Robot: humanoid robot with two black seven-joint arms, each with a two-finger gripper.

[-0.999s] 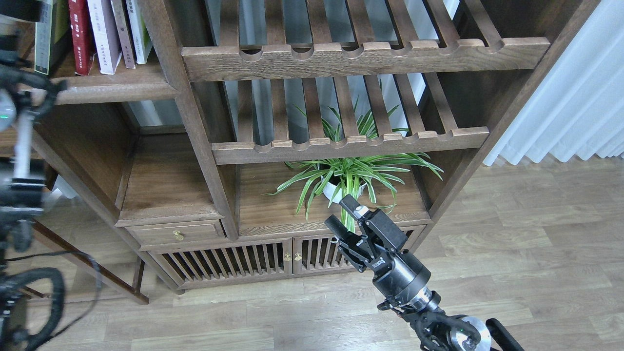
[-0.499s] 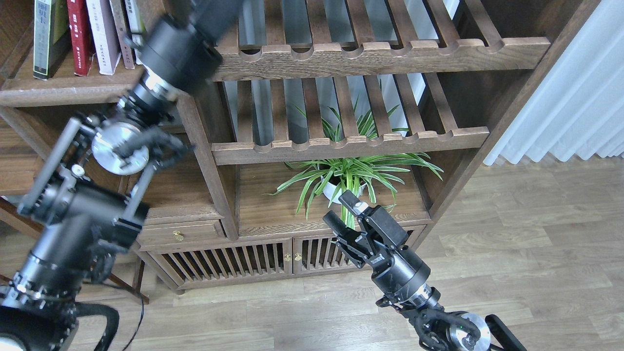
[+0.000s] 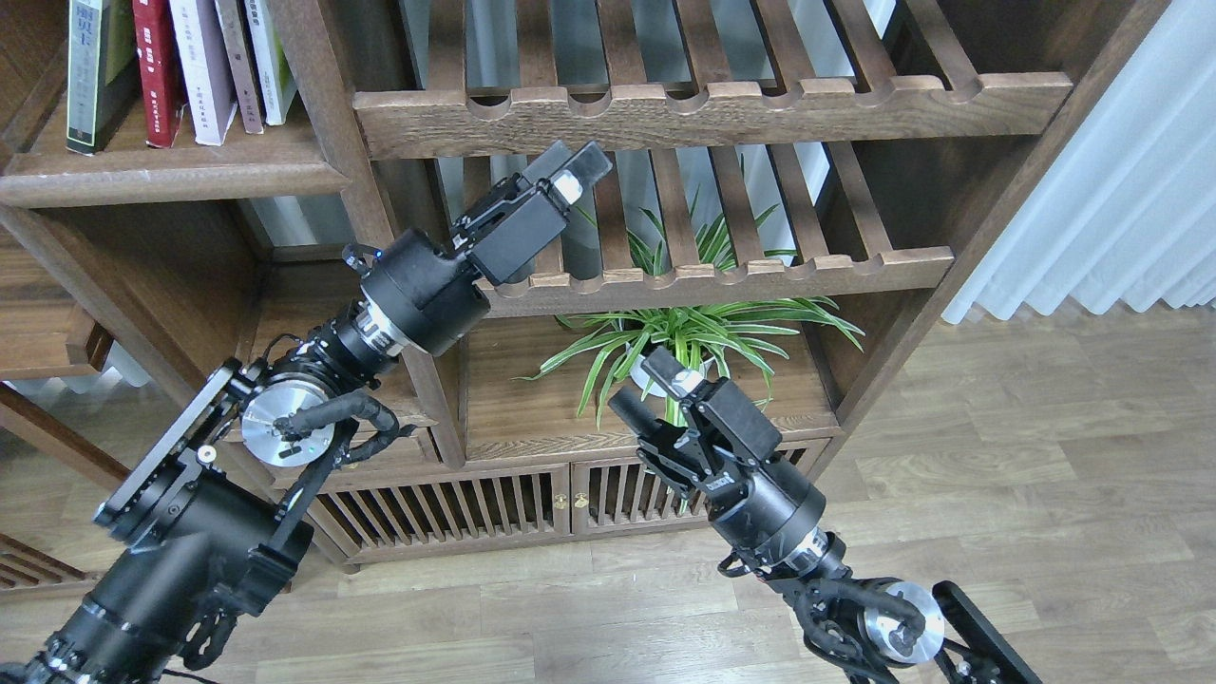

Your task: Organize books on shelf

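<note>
The books stand upright at the top left on the shelf (image 3: 180, 176), a dark-brown plank: a thick book with a grey-green spine (image 3: 95, 71), a red paperback (image 3: 157, 66) and a pale lavender-white paperback (image 3: 204, 66). My left gripper (image 3: 568, 169) is raised in front of the slatted racks, well right of the books. Its fingers stand slightly apart and hold nothing. My right gripper (image 3: 648, 389) is open and empty, low in front of the potted plant.
Two thin books, one brownish (image 3: 242, 62) and one white-green (image 3: 273, 57), stand right of the lavender one. Slatted racks (image 3: 712, 109) fill the middle bay. A spider plant (image 3: 684, 337) sits on the lower board above the cabinet doors (image 3: 446, 508). White curtain (image 3: 1121, 190) at right.
My left arm has swung from the far left edge by the books down and right, ending in front of the slatted racks. My right gripper has drifted slightly up and left.
</note>
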